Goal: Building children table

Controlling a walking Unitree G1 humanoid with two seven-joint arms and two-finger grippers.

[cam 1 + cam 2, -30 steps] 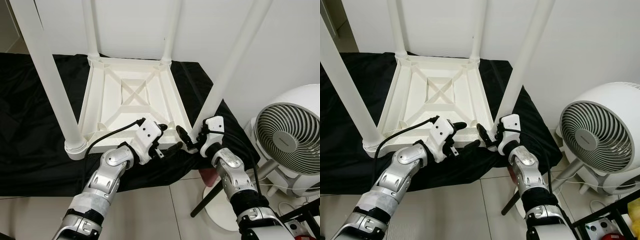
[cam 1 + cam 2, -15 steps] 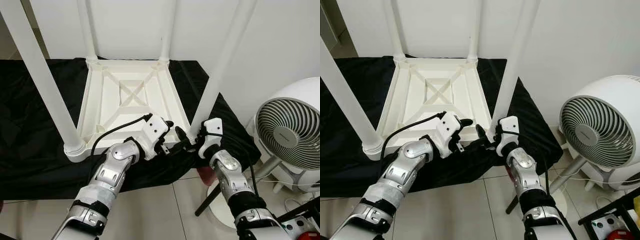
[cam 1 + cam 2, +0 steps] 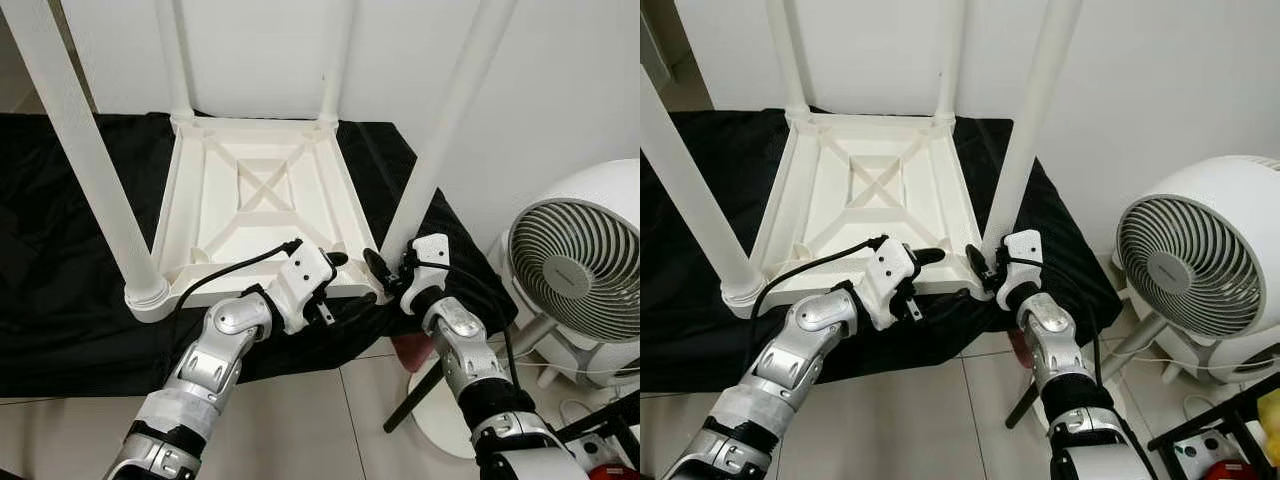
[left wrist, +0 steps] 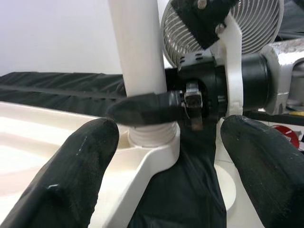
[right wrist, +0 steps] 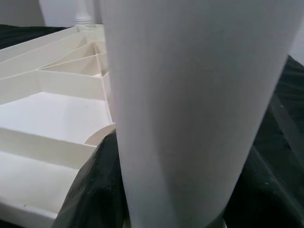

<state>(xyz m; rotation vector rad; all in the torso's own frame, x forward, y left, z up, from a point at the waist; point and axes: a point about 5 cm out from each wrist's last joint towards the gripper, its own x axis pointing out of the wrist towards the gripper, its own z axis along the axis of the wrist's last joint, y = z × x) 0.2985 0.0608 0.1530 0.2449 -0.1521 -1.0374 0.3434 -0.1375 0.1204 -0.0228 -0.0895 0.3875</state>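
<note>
The white table [image 3: 260,200] lies inverted on a black cloth [image 3: 60,300], legs upward. Right gripper [image 3: 385,275] is clamped on the near-right leg [image 3: 440,140] at its base. Left gripper [image 3: 345,280], fingers apart, straddles the table's near edge. A fan [image 3: 580,270] stands close on the right.

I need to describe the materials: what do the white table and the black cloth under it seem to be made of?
Table: probably moulded plastic, matte white; thin ribs cross its underside and the legs are smooth tubes. Cloth: thin fabric with slight sheen; it wrinkles and drapes.
</note>
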